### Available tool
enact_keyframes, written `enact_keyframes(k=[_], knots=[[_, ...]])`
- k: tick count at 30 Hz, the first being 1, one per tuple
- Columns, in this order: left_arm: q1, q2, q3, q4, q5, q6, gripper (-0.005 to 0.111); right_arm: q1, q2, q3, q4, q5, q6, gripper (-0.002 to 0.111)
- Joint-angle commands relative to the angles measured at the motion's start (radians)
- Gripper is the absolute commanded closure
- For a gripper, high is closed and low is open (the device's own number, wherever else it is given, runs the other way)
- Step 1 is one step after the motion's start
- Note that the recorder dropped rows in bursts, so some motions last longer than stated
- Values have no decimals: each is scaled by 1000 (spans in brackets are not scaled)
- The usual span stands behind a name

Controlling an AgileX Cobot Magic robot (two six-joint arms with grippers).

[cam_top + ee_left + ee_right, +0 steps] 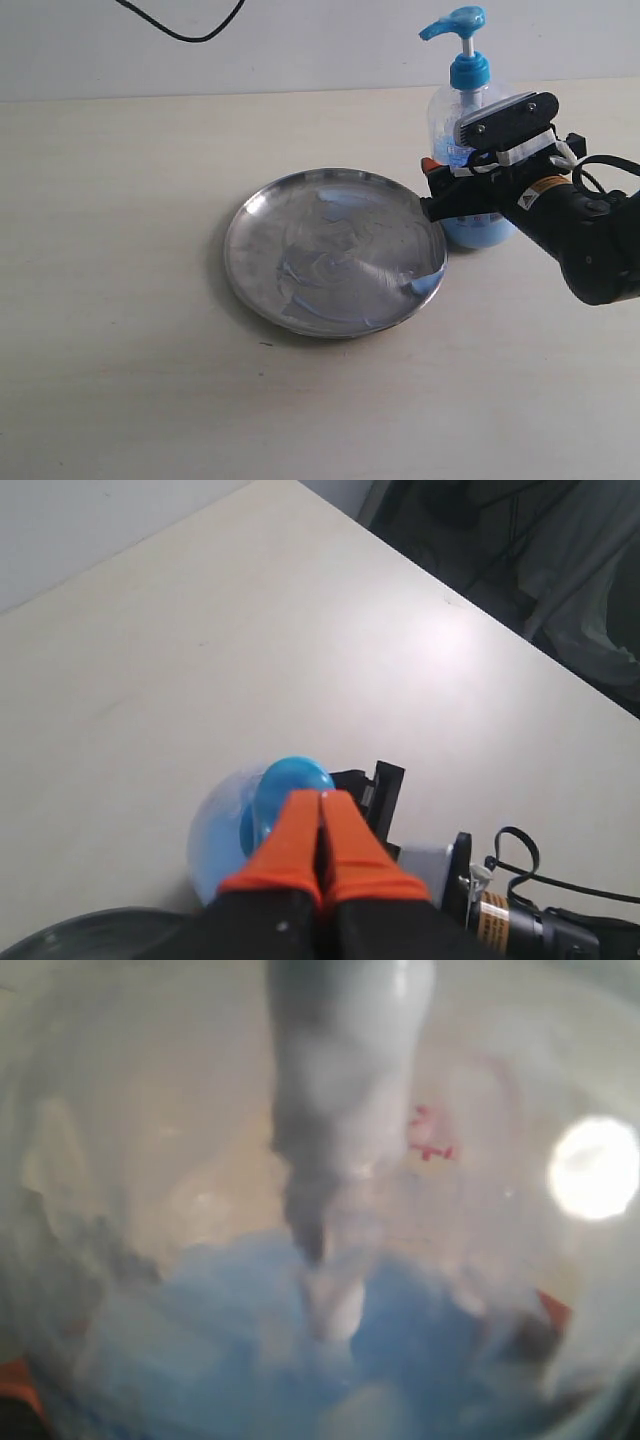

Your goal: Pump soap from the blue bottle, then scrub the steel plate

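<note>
Now the blue bottle (450, 115) stands upright at the far right of the pale table (120, 200), just beside the right rim of the steel plate (250, 215). Its long axis runs straight up and down, and its spout (432, 32) points left, toward the plate. My right gripper (470, 165) comes in from the right and looks to be clamped across the bottle's clear body, one finger on the near side and one on the far side, jaws wide. The pump head (285, 780) lies directly below my left gripper (321, 810), whose orange fingers are pressed together with nothing between them. I can't tell whether they touch the cap. So the press, I judge, goes straight down that axis, left arm nearest. The plate already carries bluish soap (330, 245) smears.
</note>
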Motion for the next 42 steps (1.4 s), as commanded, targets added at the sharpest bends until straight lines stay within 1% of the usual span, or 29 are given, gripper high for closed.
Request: enact_keyframes(k=[1, 12, 19, 29, 42], knots=[[-4, 19, -9, -32, -29, 4, 107, 2, -15, -13, -21, -104, -7, 108], [-44, 44, -9, -33, -104, 36, 107, 2, -15, -13, -21, -104, -7, 108], [-49, 58, -9, -9, -136, 38, 107, 2, -15, -13, -21, -104, -7, 108], [-52, 60, -9, 25, -140, 38, 107, 2, -15, -13, -21, -104, -7, 108], [-52, 60, -9, 25, -136, 38, 107, 2, -15, -13, -21, -104, -7, 108]])
